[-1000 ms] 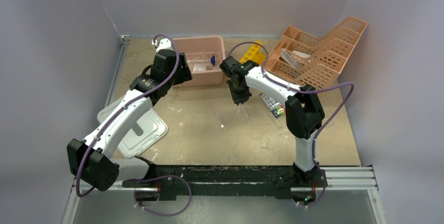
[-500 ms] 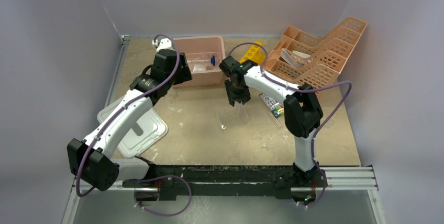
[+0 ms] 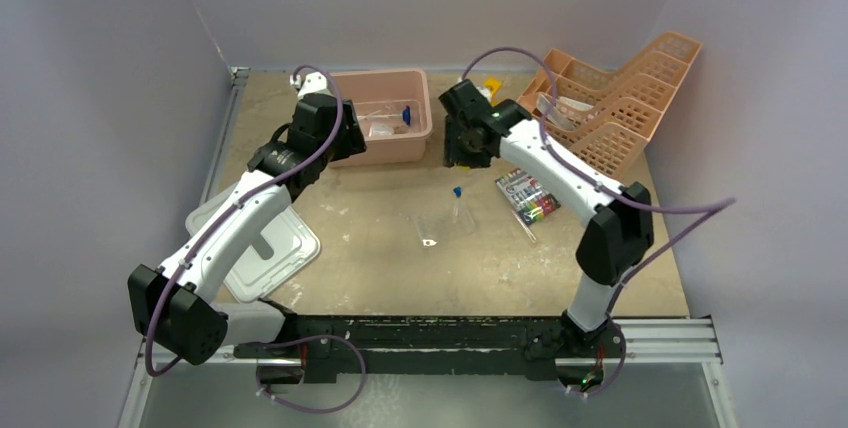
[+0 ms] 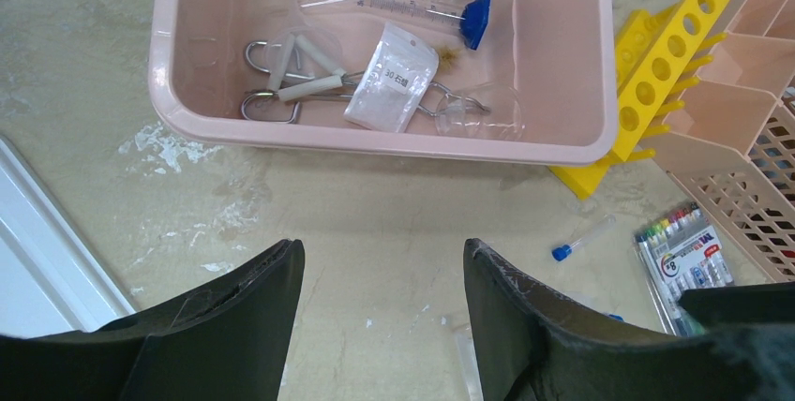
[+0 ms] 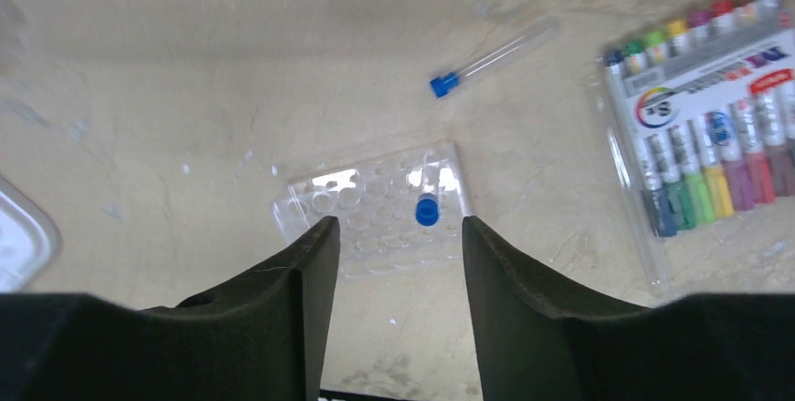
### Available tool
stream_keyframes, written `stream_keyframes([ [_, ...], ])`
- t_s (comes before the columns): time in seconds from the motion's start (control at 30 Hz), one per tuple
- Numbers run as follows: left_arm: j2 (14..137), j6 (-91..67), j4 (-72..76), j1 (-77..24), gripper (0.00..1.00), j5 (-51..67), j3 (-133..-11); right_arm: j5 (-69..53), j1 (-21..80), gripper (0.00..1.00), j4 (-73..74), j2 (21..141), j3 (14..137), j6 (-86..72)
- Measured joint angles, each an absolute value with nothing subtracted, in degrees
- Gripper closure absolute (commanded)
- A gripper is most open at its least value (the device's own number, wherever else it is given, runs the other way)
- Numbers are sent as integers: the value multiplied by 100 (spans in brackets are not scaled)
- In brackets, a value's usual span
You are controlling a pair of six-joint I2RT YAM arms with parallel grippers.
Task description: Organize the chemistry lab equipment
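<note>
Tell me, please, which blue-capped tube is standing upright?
The tube in the clear well plate stands upright; the other tube lies flat on the table beyond it.

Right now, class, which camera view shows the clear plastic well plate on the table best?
The right wrist view. There the clear plastic well plate lies straight below the camera, its rows of wells plain, with a blue-capped tube standing in one. The top external view shows it small and faint. The left wrist view catches barely a sliver at its bottom edge.
</note>
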State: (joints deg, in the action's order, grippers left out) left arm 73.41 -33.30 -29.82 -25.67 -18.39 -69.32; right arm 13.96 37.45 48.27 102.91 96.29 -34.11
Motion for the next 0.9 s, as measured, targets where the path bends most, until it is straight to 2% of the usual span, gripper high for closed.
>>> stream_keyframes([
  [0.17, 7338, -3330, -2982, -2567, 37, -1844, -6932, 1811, 3326, 58, 4604, 9786, 9266, -4071],
  [0.37, 7328, -3332, -2976, -2567, 38, -1820, -6932, 2023, 3000, 49, 4123, 10138, 8600, -4740],
  [0.5, 7323, -3332, -2969, -2567, 37, -1772, -6932, 1997, 3033, 47, 3760, 10565, 8335, -5057],
  [0.7, 7319, -3332, -2969, -2567, 38, -1719, -6932, 2010, 3035, 49, 3391, 10965, 8326, -5358],
  [0.9, 7240, -3332, -2969, -2567, 38, -1778, -6932, 2314, 3035, 55, 3350, 11131, 8329, -5690],
])
